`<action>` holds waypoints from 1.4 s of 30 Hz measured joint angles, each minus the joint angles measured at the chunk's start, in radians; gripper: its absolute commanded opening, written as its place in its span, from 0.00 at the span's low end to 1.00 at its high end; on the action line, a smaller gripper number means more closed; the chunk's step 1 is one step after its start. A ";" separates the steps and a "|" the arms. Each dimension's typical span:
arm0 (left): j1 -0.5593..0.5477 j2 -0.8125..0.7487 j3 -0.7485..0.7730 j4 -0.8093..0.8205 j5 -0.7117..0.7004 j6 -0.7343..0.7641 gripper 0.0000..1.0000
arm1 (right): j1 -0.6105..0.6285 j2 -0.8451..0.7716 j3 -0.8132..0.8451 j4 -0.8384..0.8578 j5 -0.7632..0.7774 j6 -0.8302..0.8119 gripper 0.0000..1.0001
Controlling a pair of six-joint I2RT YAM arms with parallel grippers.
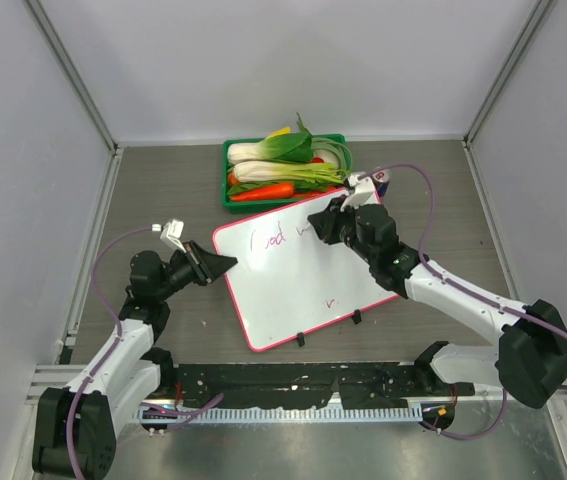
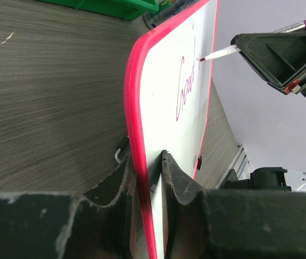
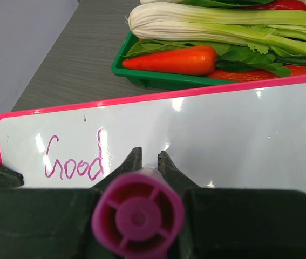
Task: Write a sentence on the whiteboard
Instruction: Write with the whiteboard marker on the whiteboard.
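Observation:
The whiteboard (image 1: 293, 285), white with a pink frame, lies slanted on the table. The sentence (image 1: 268, 238) on it reads "Good" in magenta (image 3: 74, 162), with a short stroke (image 1: 303, 232) just after it. My left gripper (image 1: 225, 265) is shut on the whiteboard's left edge, its fingers (image 2: 182, 181) pinching the pink frame (image 2: 134, 108). My right gripper (image 1: 321, 225) is shut on a magenta marker (image 3: 137, 216). The marker's tip (image 2: 202, 58) touches the board just past "Good" (image 2: 185, 89).
A green tray (image 1: 231, 195) of vegetables, with a carrot (image 3: 171, 59) and bok choy (image 3: 206, 27), sits right behind the board's far edge. Two black clips (image 1: 356, 317) stand on the near edge. A small purple tick (image 1: 330, 300) marks the lower board.

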 measured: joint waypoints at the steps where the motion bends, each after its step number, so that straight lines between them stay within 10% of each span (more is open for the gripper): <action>1: 0.000 0.000 0.000 0.000 0.000 0.000 0.00 | 0.000 0.002 0.005 0.000 0.006 0.000 0.01; 42: -0.005 0.000 0.005 -0.006 -0.001 0.011 0.00 | -0.017 0.016 0.032 -0.013 0.038 -0.003 0.01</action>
